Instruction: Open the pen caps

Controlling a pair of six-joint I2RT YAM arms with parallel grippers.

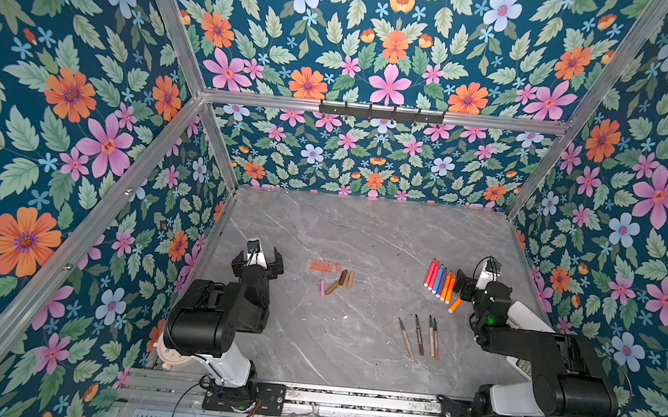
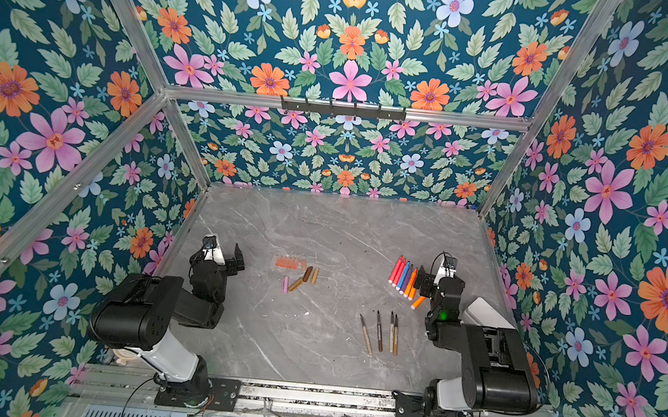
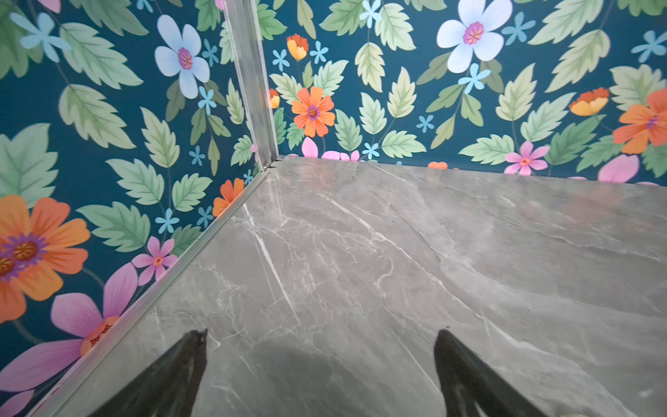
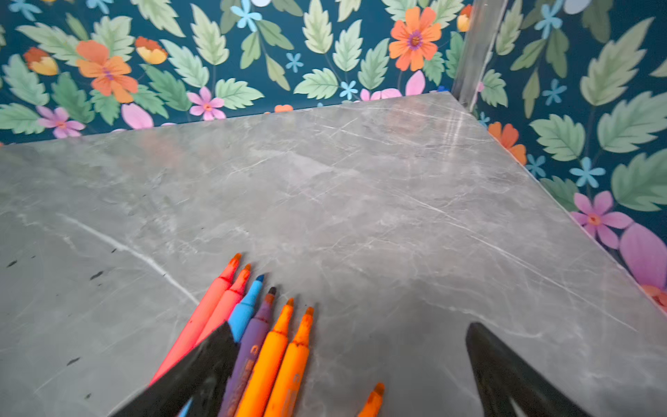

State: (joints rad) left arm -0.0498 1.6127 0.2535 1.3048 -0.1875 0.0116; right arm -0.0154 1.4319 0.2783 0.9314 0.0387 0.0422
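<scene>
Loose pen caps lie left of the table's middle in both top views: a row of orange ones [image 1: 324, 266] [image 2: 289, 262], a brown one [image 1: 343, 277], a gold one [image 1: 350, 279] and a pink one [image 1: 321, 287]. Uncapped coloured markers [image 1: 440, 280] [image 2: 404, 277] [image 4: 274, 346] lie side by side at the right, and one orange marker [image 1: 455, 304] [image 4: 373, 400] lies apart. My right gripper [image 1: 480, 282] [image 4: 349, 326] hovers open over them, holding nothing. Left of the caps, my left gripper [image 1: 259, 258] [image 3: 321, 334] stands open and empty over bare marble.
Several thin uncapped pens [image 1: 420, 337] [image 2: 381, 333] lie near the front right. A white object [image 1: 522, 315] sits under the right arm by the wall. Flowered walls with metal posts close in three sides. A hook rail [image 1: 381, 111] hangs on the back wall.
</scene>
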